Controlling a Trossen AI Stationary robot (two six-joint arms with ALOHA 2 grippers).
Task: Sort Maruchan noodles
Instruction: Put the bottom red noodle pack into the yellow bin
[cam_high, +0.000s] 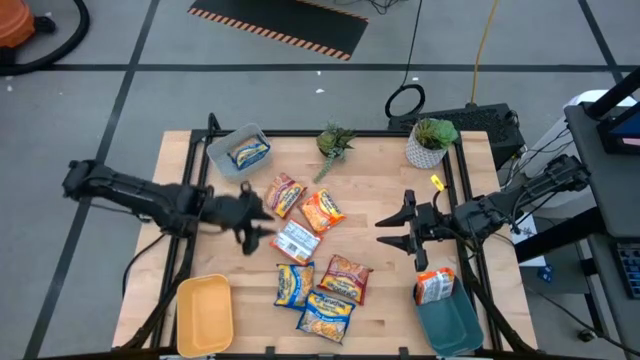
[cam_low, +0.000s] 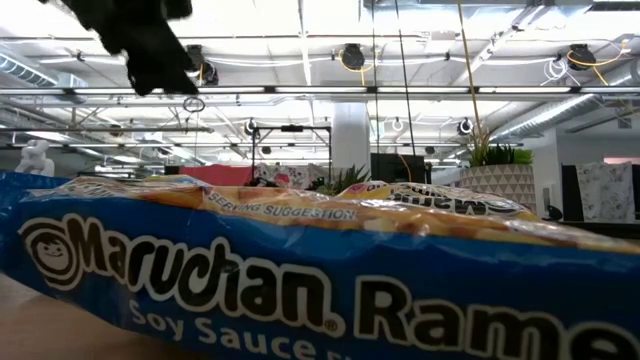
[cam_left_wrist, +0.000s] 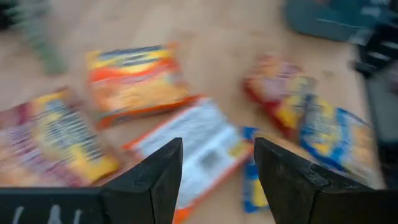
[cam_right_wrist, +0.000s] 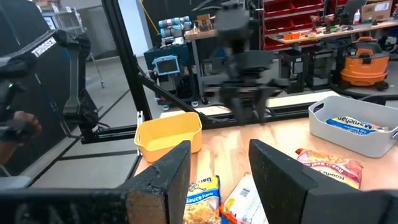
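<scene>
Left pincer (cam_high: 262, 222), jaws apart and empty, hovers by the white packet (cam_high: 297, 240): light, crinkly, slippery, so pinch its narrow edges; right pincer (cam_high: 397, 231) waits open.

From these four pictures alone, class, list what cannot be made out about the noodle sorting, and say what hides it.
- Low view: a blue soy sauce packet fills the lower half of the frame, hiding the table.
- Left wrist view: blur makes the packets' print unreadable, such as the white packet.
- High view: flavours in the grey bin and teal bin are too small.
</scene>
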